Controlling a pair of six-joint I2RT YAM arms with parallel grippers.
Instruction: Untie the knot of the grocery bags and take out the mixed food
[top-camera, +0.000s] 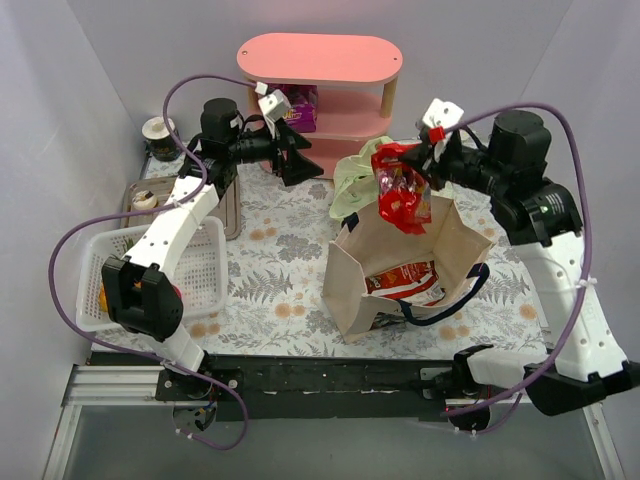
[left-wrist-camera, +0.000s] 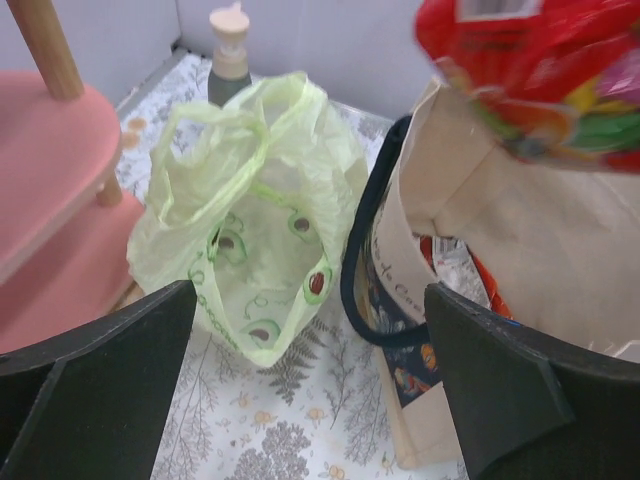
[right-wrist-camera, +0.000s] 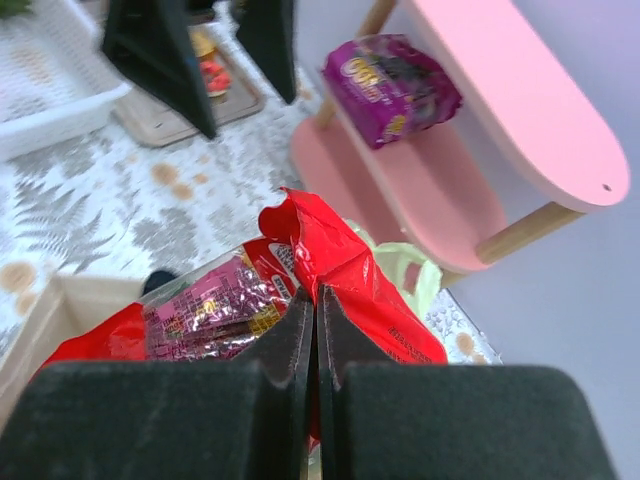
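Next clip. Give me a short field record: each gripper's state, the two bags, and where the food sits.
right gripper: shut on red packet, held above the tote
left gripper: open, empty, pointed at plastic bag
plastic bag: mouth open, no knot visible, beside the tote
tote: upright, snack packets inside
pink shelf: purple packet on a lower tier

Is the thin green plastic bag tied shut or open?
The plastic bag is open: its mouth gapes and the handle loops stand apart, unknotted.
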